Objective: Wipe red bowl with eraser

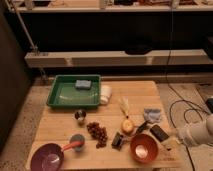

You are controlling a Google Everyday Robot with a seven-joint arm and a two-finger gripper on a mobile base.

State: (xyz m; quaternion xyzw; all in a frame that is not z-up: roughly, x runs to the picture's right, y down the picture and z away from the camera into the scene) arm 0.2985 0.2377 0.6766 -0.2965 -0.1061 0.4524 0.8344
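One clenched end effector [176, 136] is hovering at the right edge of the surface [137, 95], holding the eraser [159, 132] in the air up-right of the red bowl [144, 148]; already past pickup, next calling for moving the eraser over the bowl.

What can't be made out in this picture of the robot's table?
Camera view:
Gripper, just right of the eraser: blur hides how the fingers grip it.
Arm: cut off by the right frame edge.
Brown pile near the centre: too small to identify.
Inside of the red bowl: too blurred for dirt.
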